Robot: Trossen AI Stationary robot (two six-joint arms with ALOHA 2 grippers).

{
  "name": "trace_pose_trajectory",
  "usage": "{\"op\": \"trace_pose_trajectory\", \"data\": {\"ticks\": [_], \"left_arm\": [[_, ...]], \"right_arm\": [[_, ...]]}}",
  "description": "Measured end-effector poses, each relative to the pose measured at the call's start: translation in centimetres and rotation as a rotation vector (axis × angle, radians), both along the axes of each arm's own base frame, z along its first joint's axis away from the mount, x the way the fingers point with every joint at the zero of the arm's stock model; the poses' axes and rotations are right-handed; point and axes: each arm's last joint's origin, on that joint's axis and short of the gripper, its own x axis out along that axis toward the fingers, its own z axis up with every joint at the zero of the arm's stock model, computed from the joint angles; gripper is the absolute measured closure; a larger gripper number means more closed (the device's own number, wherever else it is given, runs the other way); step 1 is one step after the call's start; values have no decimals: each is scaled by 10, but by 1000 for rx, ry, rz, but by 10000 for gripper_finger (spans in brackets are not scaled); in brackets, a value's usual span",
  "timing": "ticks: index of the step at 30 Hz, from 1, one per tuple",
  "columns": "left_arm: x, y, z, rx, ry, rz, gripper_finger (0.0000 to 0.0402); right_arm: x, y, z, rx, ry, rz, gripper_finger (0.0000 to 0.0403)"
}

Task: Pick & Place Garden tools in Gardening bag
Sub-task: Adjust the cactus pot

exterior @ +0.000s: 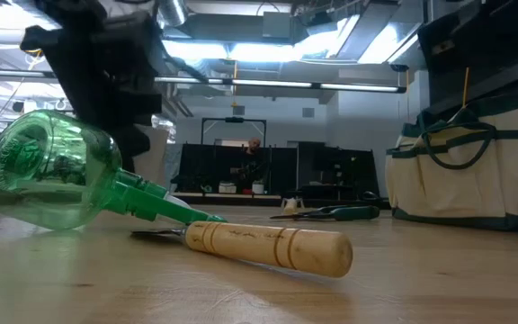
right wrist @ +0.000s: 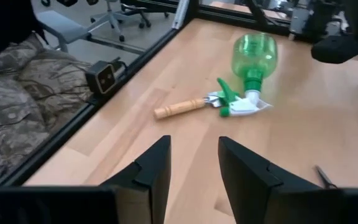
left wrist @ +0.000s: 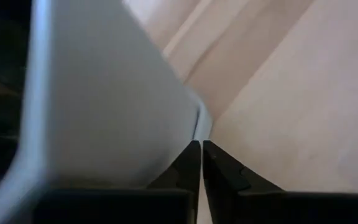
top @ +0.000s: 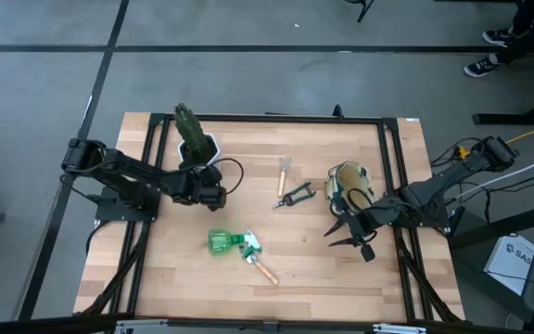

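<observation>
Green spray bottle (top: 221, 242) lying beside wooden-handled trowel (top: 264, 270), right end effector (top: 346, 234) fingers apart, left end effector (top: 221, 196) fingers together by white pot (top: 202, 153)

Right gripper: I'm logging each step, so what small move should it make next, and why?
Probably reach the right gripper, which is open and empty beside the gardening bag, toward the wooden-handled trowel. That tool lies on the table against the fallen spray bottle. The left gripper sits shut by the white pot.

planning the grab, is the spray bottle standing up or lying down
Lying down: the spray bottle rests on its side on the table, nozzle over the wooden-handled tool.
</observation>
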Motion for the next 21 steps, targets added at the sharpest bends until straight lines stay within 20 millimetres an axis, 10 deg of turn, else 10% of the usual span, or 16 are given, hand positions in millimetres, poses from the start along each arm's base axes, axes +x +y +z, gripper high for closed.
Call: {"op": "trace_pose_trajectory", "data": {"ticks": [21], "left_arm": [[-19,26,-16,-12,38,125,399]], "right_arm": [[6,-17,-4,6,48,-1,266]]}}
